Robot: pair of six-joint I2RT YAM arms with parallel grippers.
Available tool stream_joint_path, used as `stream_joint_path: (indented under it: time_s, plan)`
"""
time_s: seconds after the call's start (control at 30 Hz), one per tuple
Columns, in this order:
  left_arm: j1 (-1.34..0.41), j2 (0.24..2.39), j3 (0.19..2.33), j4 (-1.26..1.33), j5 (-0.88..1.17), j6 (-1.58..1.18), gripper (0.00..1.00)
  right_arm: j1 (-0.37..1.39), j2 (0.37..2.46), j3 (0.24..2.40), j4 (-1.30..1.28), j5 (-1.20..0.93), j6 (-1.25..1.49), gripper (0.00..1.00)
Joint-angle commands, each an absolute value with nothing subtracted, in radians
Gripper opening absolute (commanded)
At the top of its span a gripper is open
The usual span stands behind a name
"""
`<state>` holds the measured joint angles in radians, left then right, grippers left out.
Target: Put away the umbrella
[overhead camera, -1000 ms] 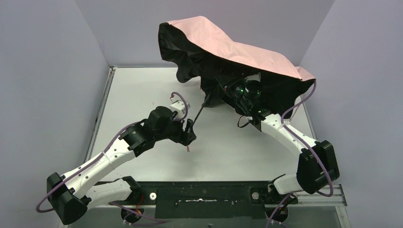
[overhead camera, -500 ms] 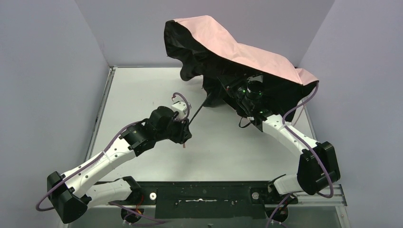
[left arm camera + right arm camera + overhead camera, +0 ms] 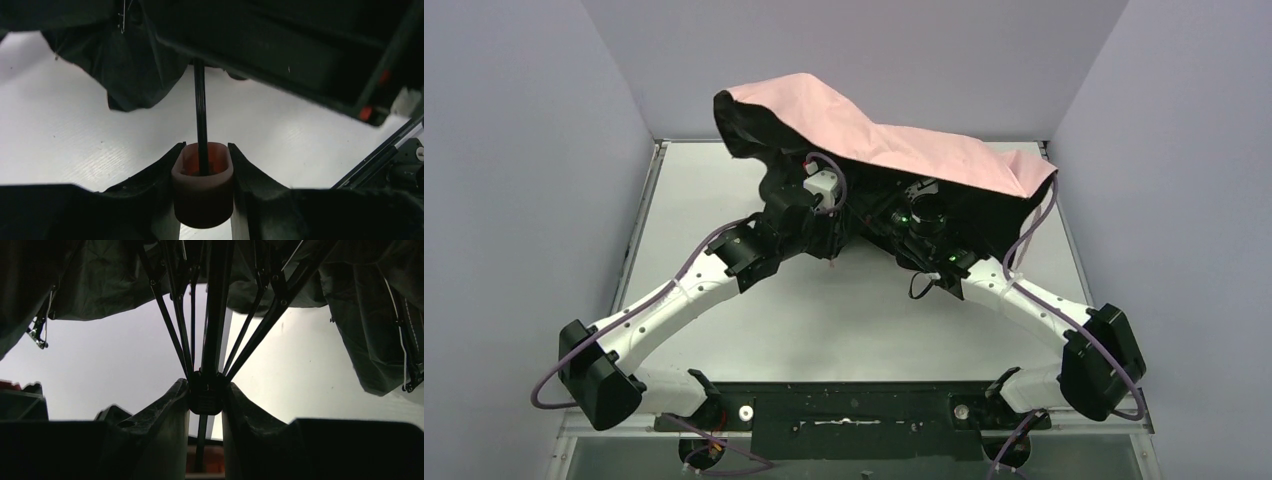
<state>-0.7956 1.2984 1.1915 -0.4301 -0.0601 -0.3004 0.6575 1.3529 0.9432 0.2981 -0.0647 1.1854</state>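
- Above the middle of the table point(image 3: 844, 320), the umbrella point(image 3: 894, 150) is held up off the top, with its pink cloth hanging loose over both grippers.
- Its cloth now sits lower and more to the left than it did a second ago.
- Its pink handle point(image 3: 202, 200) has come in much closer to the cloth, so less of the thin black shaft point(image 3: 200, 110) shows.
- The left gripper point(image 3: 204, 165) is squeezed tight on that handle.
- The right gripper point(image 3: 205, 390) is squeezed on the black ring point(image 3: 205, 402) where the ribs point(image 3: 167, 315) meet.
- I think the two arms are pushing the shaft in to make the umbrella short.
- The cloth is not folded up or strapped yet, so a lot of the job looks left to do.
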Motion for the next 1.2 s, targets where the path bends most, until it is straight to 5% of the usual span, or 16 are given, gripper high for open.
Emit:
stream_joint_path:
  time_s: [0.0, 0.13, 0.33, 0.47, 0.97, 1.17]
  plan:
    - [-0.784, 1.317, 1.310, -0.225, -0.102, -0.260, 0.00, 0.692, 1.315, 0.915, 0.307, -0.103, 1.149, 0.00]
    - [-0.782, 1.313, 1.296, -0.236, -0.101, -0.259, 0.00, 0.685, 1.303, 0.924, 0.309, -0.088, 1.137, 0.00]
    - [-0.782, 1.241, 1.202, -0.267, -0.050, -0.279, 0.53, 0.678, 1.292, 0.949, 0.285, -0.053, 1.107, 0.00]
    - [-0.782, 1.195, 1.155, -0.294, -0.016, -0.292, 0.65, 0.678, 1.292, 0.943, 0.283, -0.042, 1.102, 0.00]
    - [-0.782, 1.267, 1.159, -0.276, 0.083, -0.308, 0.65, 0.676, 1.280, 0.922, 0.312, -0.048, 1.118, 0.00]
    - [-0.782, 1.294, 1.164, -0.257, 0.082, -0.317, 0.48, 0.675, 1.279, 0.920, 0.316, -0.060, 1.123, 0.00]
